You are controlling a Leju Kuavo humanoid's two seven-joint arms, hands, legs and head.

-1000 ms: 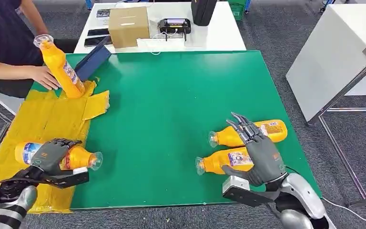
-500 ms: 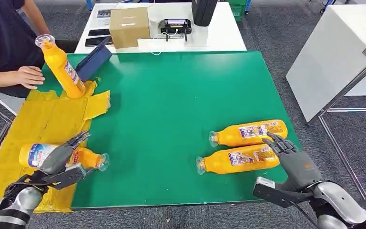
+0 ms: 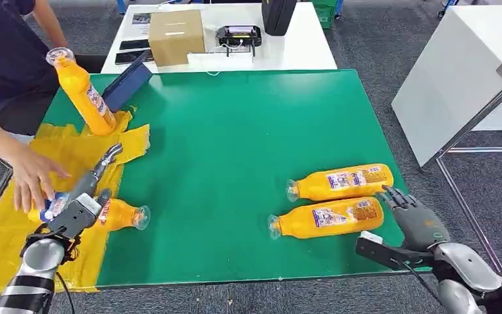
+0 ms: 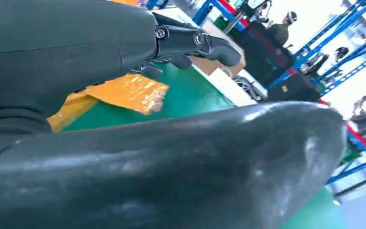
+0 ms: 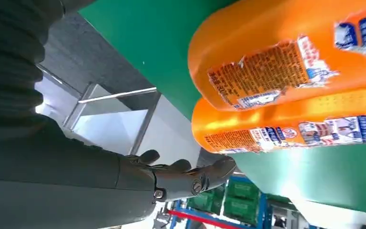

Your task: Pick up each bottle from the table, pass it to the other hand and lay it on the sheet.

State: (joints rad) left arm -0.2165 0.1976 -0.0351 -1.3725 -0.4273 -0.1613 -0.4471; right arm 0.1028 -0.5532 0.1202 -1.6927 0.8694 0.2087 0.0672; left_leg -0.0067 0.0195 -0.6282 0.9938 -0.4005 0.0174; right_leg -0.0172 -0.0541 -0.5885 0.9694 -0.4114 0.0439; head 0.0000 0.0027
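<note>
— Which step is it on?

— One bottle (image 3: 114, 214) lies on the yellow sheet (image 3: 72, 160) at about eight o'clock on the table (image 3: 235, 131). The left robot hand (image 3: 85, 196) hovers right over it, fingers apart and stretched out, holding nothing. A person's hand (image 3: 31, 176) is touching that bottle's far end. I'd call that bottle delivered.

— And the rest?

— Two bottles lie side by side on the green at four o'clock: the nearer bottle (image 3: 327, 218) and the farther bottle (image 3: 340, 182), necks pointing toward nine. The right robot hand (image 3: 418, 219) sits just beside the base of the nearer one, fingers spread, empty.

— Next move?

— My guess: the right robot hand must wrap the nearer bottle's body, lift it, then carry it toward the middle for the hand-over. A standing bottle (image 3: 82, 91) leans at ten o'clock on the sheet.
</note>
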